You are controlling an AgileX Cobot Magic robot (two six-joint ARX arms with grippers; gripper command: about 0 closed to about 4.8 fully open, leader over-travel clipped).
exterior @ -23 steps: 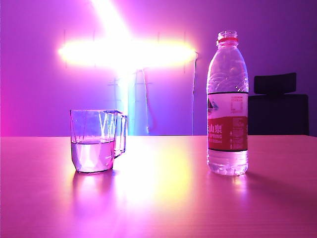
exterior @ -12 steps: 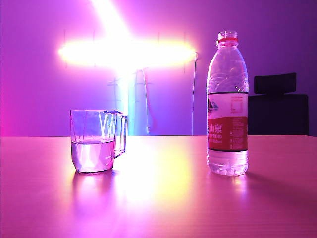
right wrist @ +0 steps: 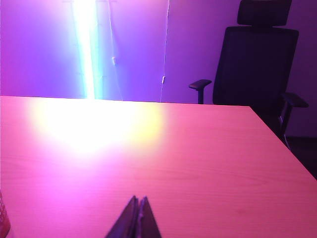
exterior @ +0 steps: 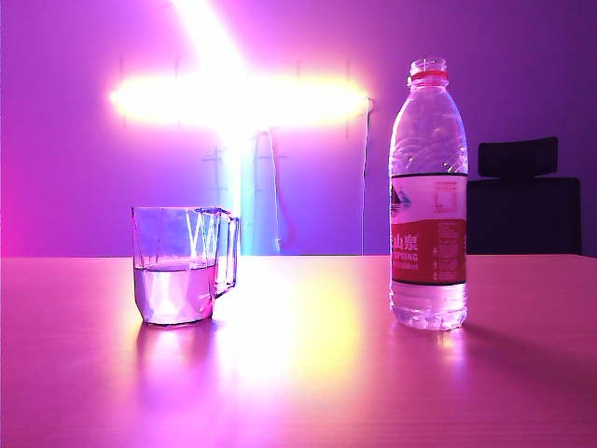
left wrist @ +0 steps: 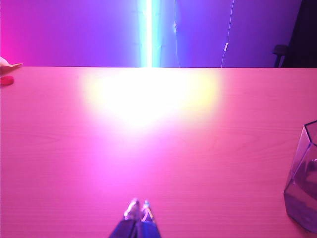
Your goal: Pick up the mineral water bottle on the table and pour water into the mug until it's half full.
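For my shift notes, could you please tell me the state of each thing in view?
mineral water bottle: upright, uncapped, unheld.
mug: upright, about half full.
left gripper: shut, empty, above the table.
right gripper: shut, empty.

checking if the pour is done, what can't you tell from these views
- Left gripper and right gripper: shut over bare table, absent from the exterior view.
- Mug: cut off by the left wrist frame edge; water level shows only in the exterior view.
- Mineral water bottle: label print too small.
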